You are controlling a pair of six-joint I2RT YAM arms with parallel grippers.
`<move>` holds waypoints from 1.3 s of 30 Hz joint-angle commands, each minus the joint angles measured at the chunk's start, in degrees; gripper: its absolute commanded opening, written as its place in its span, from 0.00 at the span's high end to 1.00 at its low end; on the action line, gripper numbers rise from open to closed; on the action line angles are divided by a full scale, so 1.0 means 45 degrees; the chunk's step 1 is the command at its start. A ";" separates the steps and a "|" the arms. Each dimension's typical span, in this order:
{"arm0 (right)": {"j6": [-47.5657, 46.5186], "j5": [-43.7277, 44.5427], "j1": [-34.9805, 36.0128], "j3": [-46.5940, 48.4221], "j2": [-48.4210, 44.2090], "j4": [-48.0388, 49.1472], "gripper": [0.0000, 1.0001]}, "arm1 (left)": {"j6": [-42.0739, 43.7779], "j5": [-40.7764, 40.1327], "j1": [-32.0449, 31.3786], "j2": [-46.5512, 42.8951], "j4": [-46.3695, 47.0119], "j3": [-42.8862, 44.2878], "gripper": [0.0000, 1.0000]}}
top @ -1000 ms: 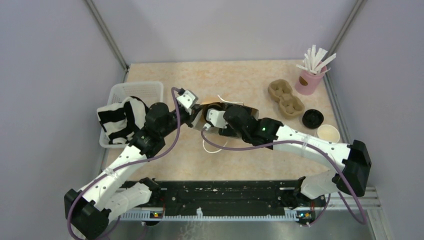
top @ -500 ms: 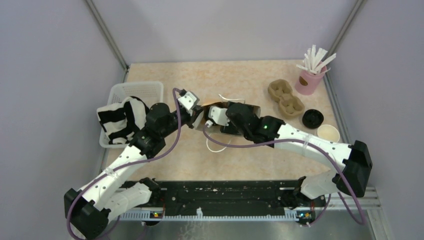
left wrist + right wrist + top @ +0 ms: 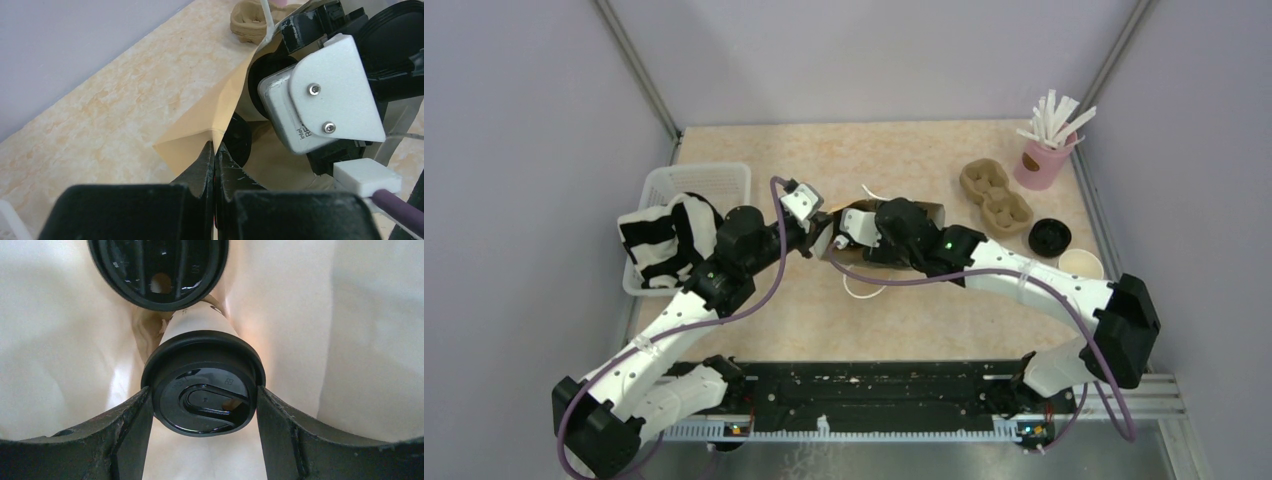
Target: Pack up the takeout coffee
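The brown paper bag (image 3: 927, 214) lies mouth-open at mid-table. My left gripper (image 3: 215, 150) is shut on the bag's folded rim (image 3: 197, 125) and holds it open. My right gripper (image 3: 202, 399) is deep inside the bag, shut on a takeout coffee (image 3: 202, 382), a white cup with a black lid; both fingers (image 3: 132, 425) press the lid's sides. A second lidded takeout coffee (image 3: 157, 267) lies just beyond it in the bag. From above, the right wrist (image 3: 894, 232) covers the bag's mouth and hides both cups.
A moulded pulp cup carrier (image 3: 996, 195), a loose black lid (image 3: 1049, 237), a lidless white cup (image 3: 1081, 266) and a pink cup of wrapped straws (image 3: 1044, 150) stand at the right. A white basket (image 3: 709, 180) with a striped cloth (image 3: 664, 240) sits left.
My right arm has pushed left and deeper into the bag with the cup. The bag's loose white handle shifted with it. The left gripper has kept its hold on the rim.
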 commanded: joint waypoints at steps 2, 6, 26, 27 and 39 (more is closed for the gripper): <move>0.0005 -0.1076 -0.0305 0.0264 0.0408 -0.0133 0.62 | 0.0089 0.0414 -0.0095 -0.0027 0.0572 0.0049 1.00; 0.0343 -0.1666 -0.0329 0.1107 0.0616 -0.1566 0.63 | 0.0232 0.0290 -0.0092 0.0103 0.0395 0.0232 1.00; 0.0738 -0.3356 -0.0453 0.2789 0.2641 -0.2766 0.62 | -0.0827 -0.0566 -0.0078 0.0480 -0.1251 0.1182 1.00; 0.0843 -0.3564 -0.0487 0.2957 0.2750 -0.3052 0.62 | -0.1003 -0.0875 -0.0072 0.0555 -0.1571 0.1341 1.00; 0.1556 -0.5833 -0.1069 0.3892 0.3848 -0.5009 0.62 | -0.2836 -0.1680 -0.0075 0.0997 -0.4240 0.3036 1.00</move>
